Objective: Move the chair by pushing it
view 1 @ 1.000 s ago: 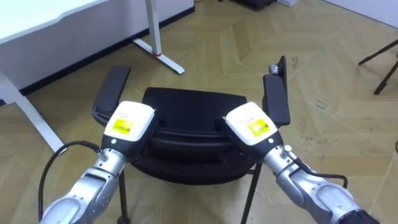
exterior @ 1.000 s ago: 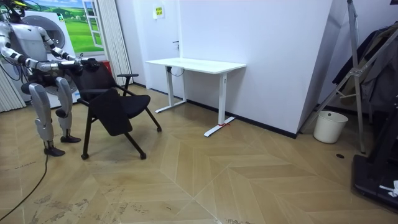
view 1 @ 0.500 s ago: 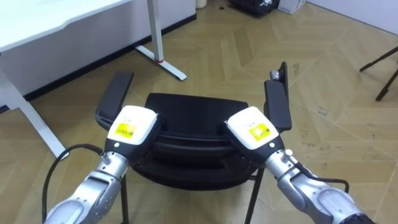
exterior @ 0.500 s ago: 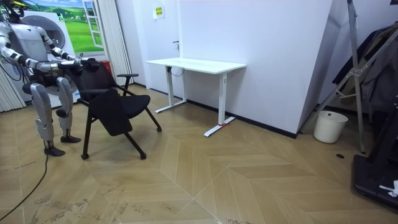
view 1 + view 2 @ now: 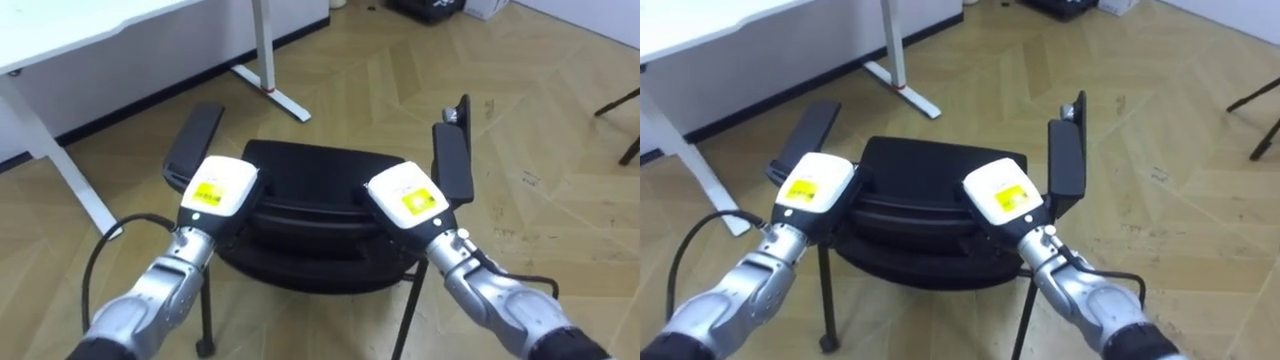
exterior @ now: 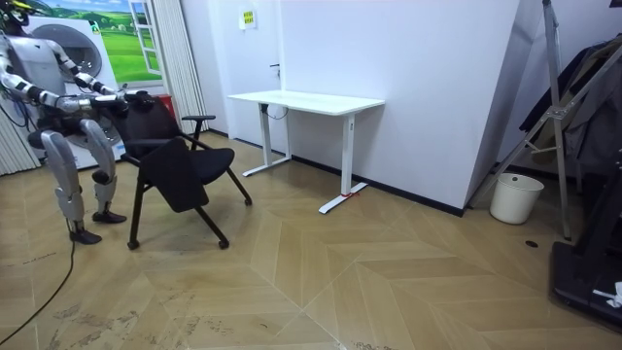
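A black chair (image 5: 320, 170) with two armrests stands right in front of me, its back towards me. My left hand (image 5: 218, 187) rests on the left part of the backrest's top edge and my right hand (image 5: 405, 197) on the right part. In the right eye view the left hand (image 5: 812, 185) and right hand (image 5: 1005, 195) sit the same way on the chair (image 5: 935, 165). In the room view I stand at the room view's left behind the chair (image 6: 180, 160), both arms stretched forward to its back.
A white desk (image 6: 306, 100) stands against the wall beyond the chair; its top (image 5: 90, 40) and foot (image 5: 270, 88) show at the upper left. A white bin (image 6: 513, 197) and a stand are far off at the room view's right. Bare wooden floor (image 5: 560, 140) lies around.
The eye view has shifted slightly, so the camera moved. Both hands stay on the chair's back. In the room view my legs have shifted a little; the chair looks unmoved.
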Robot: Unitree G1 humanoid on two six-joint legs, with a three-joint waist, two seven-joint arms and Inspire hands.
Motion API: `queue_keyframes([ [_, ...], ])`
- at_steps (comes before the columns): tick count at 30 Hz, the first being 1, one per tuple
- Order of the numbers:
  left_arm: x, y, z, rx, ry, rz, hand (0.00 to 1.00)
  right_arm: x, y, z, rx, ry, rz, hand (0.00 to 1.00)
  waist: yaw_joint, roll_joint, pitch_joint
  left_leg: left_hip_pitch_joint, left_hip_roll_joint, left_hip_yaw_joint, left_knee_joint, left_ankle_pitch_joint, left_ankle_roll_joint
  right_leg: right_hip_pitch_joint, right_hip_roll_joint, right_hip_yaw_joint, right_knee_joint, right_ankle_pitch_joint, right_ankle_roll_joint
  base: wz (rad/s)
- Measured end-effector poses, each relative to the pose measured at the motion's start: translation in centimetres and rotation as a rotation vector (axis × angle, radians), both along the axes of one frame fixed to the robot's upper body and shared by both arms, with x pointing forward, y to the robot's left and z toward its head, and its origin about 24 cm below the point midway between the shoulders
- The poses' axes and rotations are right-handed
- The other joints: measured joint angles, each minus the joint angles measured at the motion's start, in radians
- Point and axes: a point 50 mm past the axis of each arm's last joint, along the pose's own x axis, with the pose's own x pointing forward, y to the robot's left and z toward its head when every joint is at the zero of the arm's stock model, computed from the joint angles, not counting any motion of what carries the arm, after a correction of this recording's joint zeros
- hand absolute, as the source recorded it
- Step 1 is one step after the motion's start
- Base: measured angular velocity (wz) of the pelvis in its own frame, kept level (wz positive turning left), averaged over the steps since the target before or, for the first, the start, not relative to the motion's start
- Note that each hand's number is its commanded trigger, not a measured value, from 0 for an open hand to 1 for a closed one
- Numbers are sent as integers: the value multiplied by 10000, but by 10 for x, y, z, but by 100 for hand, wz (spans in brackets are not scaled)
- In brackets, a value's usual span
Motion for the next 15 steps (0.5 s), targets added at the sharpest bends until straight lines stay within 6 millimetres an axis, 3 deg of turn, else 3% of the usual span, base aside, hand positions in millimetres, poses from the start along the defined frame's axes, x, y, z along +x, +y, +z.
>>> queue_keyframes([
  [2,11,-3,7,4,-237,-11,100,8,-2,6,3,-255,-219,100,2,-34,115,-773,206,136,1049,-32,-51,-423,10,-228,627,-344,-145,41],
  [3,13,-5,8,-2,-298,-7,100,12,-3,8,-22,-335,-317,100,-4,-1,161,-1313,455,315,1929,11,-89,-583,77,-386,944,-529,-240,27],
  [4,14,-6,7,-13,-355,-8,100,13,-4,7,-19,-339,-388,100,83,13,196,-1711,706,486,2714,102,-132,-679,119,-430,1302,-716,-337,18],
  [5,13,-6,7,-35,-436,2,100,13,-4,6,-7,-312,-407,100,115,1,197,-1848,784,536,2861,106,-135,-759,119,-418,1511,-831,-379,12],
  [8,13,-6,9,-115,-729,-37,100,12,-4,5,-11,-303,-405,100,125,-3,199,-2358,1026,489,2446,60,-220,-979,95,-557,2230,-1382,-441,15],
  [9,12,-7,9,-111,-765,-78,100,12,-4,5,-57,-292,-380,100,166,33,184,-2622,1014,344,1796,188,-381,-1038,89,-588,2447,-1542,-426,0],
  [10,11,-7,8,-108,-835,-115,100,11,-5,4,-98,-272,-364,100,246,54,174,-2862,1015,268,1145,333,-364,-1110,37,-580,2649,-1690,-378,-7],
  [11,10,-8,7,-103,-836,-135,100,11,-5,3,-127,-252,-361,100,292,60,167,-2945,1018,236,856,510,-331,-1086,6,-563,2736,-1764,-340,-21],
  [12,7,-8,5,-102,-826,-150,100,8,-5,1,-150,-195,-340,100,438,55,98,-3042,1010,256,652,813,-301,-1069,-46,-448,2822,-1880,-225,-23],
  [13,6,-8,5,-142,-932,-165,100,8,-6,1,-120,-293,-340,100,539,61,67,-3009,966,303,581,1006,-142,-1081,-72,-359,2840,-1938,-114,-24],
  [15,8,-8,9,-147,-1126,-201,100,9,-6,4,-88,-489,-378,100,755,-34,23,-2996,950,511,487,1193,50,-1253,-134,-200,2889,-1943,-61,-22],
])
